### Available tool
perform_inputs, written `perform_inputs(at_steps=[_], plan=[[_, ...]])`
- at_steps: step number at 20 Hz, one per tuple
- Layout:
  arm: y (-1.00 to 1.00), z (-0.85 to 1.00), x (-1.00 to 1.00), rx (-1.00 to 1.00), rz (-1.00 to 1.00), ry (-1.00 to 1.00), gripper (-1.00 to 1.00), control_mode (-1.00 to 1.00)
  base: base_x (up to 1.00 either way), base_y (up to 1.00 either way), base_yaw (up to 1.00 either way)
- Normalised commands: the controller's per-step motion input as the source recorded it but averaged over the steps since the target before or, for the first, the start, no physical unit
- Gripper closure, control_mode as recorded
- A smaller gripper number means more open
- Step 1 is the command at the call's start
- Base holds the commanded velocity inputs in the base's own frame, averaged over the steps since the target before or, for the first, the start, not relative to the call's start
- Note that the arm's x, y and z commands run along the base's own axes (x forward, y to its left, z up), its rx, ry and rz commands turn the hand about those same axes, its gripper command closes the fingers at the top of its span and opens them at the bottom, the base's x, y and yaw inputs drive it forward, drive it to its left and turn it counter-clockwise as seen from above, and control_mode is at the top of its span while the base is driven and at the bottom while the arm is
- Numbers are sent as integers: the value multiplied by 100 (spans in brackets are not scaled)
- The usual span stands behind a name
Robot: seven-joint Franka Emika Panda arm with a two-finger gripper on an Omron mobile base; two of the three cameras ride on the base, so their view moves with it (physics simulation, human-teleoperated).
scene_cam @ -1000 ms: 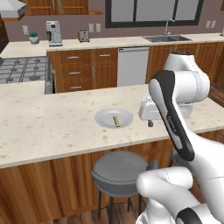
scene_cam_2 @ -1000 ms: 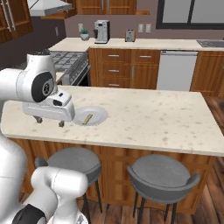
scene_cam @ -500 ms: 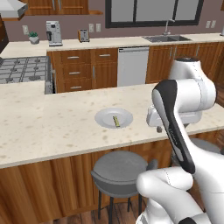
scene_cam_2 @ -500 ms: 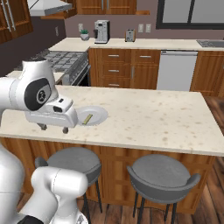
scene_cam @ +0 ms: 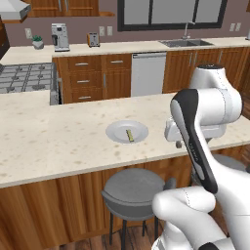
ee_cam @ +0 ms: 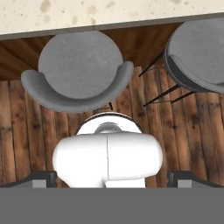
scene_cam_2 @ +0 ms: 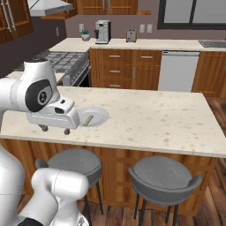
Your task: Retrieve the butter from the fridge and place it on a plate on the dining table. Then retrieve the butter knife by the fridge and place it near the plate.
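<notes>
The butter (scene_cam: pixel 130 135), a small olive-yellow stick, lies on the round pale plate (scene_cam: pixel 119 131) on the beige speckled dining table (scene_cam: pixel 58 141). In the right base view, the butter (scene_cam_2: pixel 88 119) rests on the plate (scene_cam_2: pixel 99 114) just beside my hand. My gripper (scene_cam_2: pixel 55 129) hangs open and empty over the table's near edge (scene_cam_2: pixel 154 119), fingers pointing down, right of the plate in the left base view (scene_cam: pixel 178 144). In the hand view its fingertips (ee_cam: pixel 41 178) stand wide apart above the floor. The fridge and the butter knife are out of view.
Two grey stools (scene_cam_2: pixel 73 161) (scene_cam_2: pixel 163 178) stand at the table's near side over a wooden floor. Behind the table are a stove (scene_cam: pixel 24 78), a dishwasher (scene_cam: pixel 149 73), a sink (scene_cam: pixel 185 43) and a coffee machine (scene_cam: pixel 60 37).
My hand has drawn back from the plate toward the table's near edge and dropped slightly. The butter stays on the plate, and the jaws stay open.
</notes>
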Motion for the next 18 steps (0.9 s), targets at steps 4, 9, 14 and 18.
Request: perform_inputs(at_steps=[4,9,14,18], plan=[[0,0,0,0,0,0,-100,100,0,0,0],[0,0,0,0,0,0,-100,100,-19,-46,-49],[0,0,0,0,0,0,-100,100,-1,-89,-67],[0,0,0,0,0,0,-100,100,-1,-100,-62]])
